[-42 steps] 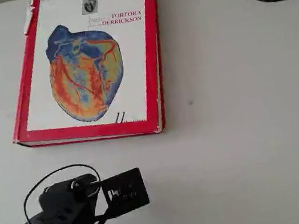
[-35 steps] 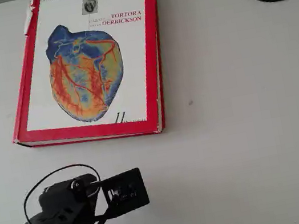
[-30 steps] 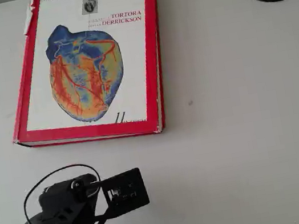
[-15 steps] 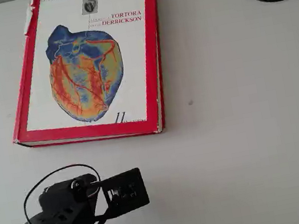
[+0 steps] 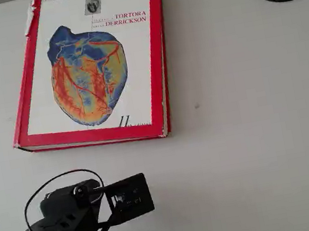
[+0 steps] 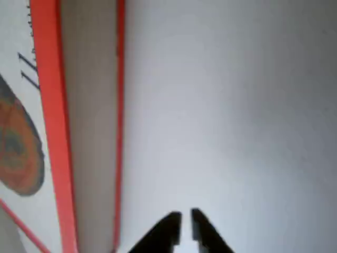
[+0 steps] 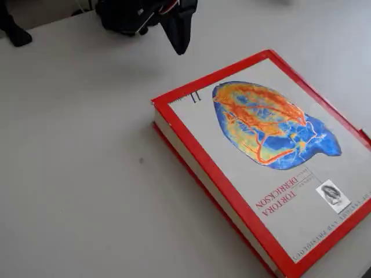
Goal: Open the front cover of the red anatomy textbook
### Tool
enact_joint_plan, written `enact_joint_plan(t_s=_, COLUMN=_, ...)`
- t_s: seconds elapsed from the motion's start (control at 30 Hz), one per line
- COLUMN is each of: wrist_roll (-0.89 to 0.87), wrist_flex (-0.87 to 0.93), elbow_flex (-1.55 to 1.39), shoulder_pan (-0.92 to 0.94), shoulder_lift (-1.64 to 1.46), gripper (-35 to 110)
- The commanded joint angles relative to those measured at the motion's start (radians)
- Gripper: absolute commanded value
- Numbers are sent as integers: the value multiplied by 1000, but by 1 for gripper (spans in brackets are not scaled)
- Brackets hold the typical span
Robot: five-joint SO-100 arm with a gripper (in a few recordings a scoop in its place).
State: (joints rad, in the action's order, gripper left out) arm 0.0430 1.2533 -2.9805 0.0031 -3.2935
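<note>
Hand (image 6: 183, 224) near the surface's (image 5: 253, 134) front edge, fingers nearly closed, gripping nothing, well clear of the work. Red anatomy textbook (image 5: 89, 67) lying flat toward the far left corner, front cover (image 7: 261, 150) shut. Risk judged: glossy stiff board on smooth matte surface; pushing instead of catching the thin cover edge likely slides the heavy book.

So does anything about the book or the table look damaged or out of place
One thing: the red anatomy textbook has a worn, whitish torn patch at its top-left corner in the overhead view. Otherwise it lies flat and closed on the table, turned slightly askew to the table's edge. The gripper hangs short of it.
</note>
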Motion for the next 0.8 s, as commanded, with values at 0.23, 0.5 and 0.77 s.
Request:
enact_joint_plan(t_s=0.23, wrist_roll=-5, wrist_flex=3, elbow_flex=3, shoulder_pan=11, shoulder_lift=3, gripper=3)
enact_joint_plan(t_s=0.5, wrist_roll=9, wrist_flex=-11, elbow_flex=0, shoulder_pan=-118, shoulder_lift=3, gripper=3)
enact_joint_plan(t_s=0.77, wrist_roll=103, wrist_flex=-11, elbow_flex=0, shoulder_pan=-210, shoulder_lift=3, gripper=4)
